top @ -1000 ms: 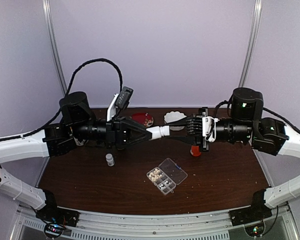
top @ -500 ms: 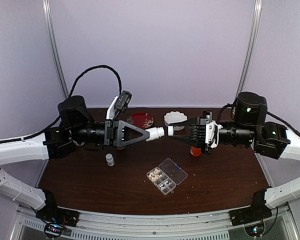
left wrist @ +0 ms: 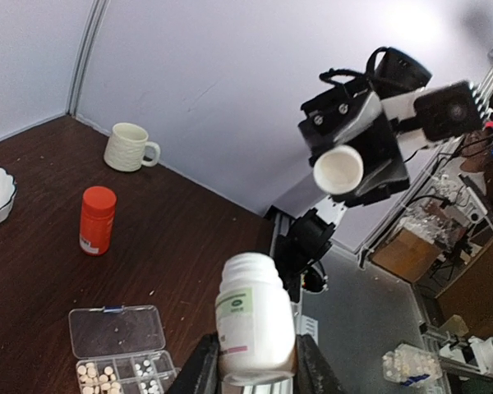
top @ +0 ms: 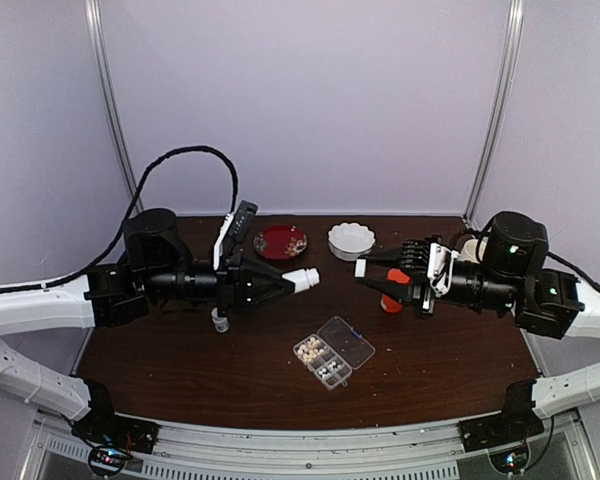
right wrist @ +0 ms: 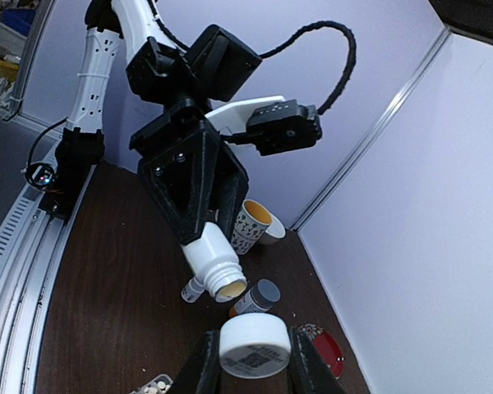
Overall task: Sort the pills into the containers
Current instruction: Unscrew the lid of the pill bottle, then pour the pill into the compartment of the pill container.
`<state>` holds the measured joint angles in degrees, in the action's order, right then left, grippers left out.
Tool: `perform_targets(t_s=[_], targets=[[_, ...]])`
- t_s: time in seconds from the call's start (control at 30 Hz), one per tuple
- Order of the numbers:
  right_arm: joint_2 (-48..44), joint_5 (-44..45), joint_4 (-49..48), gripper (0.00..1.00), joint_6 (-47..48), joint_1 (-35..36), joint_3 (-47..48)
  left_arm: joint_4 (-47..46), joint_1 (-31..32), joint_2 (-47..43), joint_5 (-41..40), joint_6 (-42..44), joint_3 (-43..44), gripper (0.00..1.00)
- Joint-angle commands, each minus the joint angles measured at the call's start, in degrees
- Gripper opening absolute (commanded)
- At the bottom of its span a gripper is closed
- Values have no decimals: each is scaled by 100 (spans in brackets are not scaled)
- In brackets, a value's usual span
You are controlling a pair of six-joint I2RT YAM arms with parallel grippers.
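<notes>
Change: the arms have drawn apart, and the cap [top: 360, 268] is now off the bottle [top: 302, 279], so it is ready to pour.
Left gripper [top: 283, 284]: clamped on the bottle, mouth pointing right.
Right gripper [top: 370, 267]: pinching the cap.
Box [top: 333, 352]: near-centre on the table [top: 180, 360], lid [top: 350, 340] open. Long axis far-left to near-right.
Pills [top: 311, 349]: in its cells.

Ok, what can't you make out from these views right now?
Contents of the white bottle: the right wrist view shows its open mouth, but the inside is too blurred to tell if it is empty.
Bottle label: left wrist view, text too small.
The pill box: left wrist view, cut off by the bottom edge; top view, pills too small to count.
The white cap: right wrist view, side print blurred.
</notes>
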<state>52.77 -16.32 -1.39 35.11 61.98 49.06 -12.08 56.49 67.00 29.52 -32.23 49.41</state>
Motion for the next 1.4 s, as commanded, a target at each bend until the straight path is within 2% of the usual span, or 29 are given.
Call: perform_targets(t_s=[0.0, 0.13, 0.23, 0.4, 0.53, 0.73, 0.93, 1.07, 1.37], targets=[[-190, 575, -427, 0, -1381, -28, -370, -553, 126, 163, -480, 746, -596, 0], [-350, 813, -846, 0, -2140, -28, -844, -715, 396, 392, -839, 1303, -849, 0], [-338, 1458, -885, 0, -2905, -36, -1028, -708, 683, 605, -1124, 1591, -867, 0], [-271, 1780, -532, 0, -3735, -36, -1222, -1025, 957, 1052, -1609, 1498, -1048, 0], [-452, 2045, -764, 0, -4270, -40, -1675, -1675, 1076, 1437, -1914, 1306, -1319, 0], [-579, 1987, -990, 0, -4896, -45, -2195, -1946, 1093, 1979, -2146, 1201, -1284, 0], [-240, 1684, -773, 0, -5409, -41, -2232, -1624, 1104, 2393, -2042, 1210, -898, 0], [-90, 1387, -911, 0, -5670, -40, -2346, -1477, 1110, 2528, -2005, 1201, -734, 0], [-133, 1371, -997, 0, -5937, -39, -2480, -1197, 1121, 2623, -1897, 1077, -486, 0]])
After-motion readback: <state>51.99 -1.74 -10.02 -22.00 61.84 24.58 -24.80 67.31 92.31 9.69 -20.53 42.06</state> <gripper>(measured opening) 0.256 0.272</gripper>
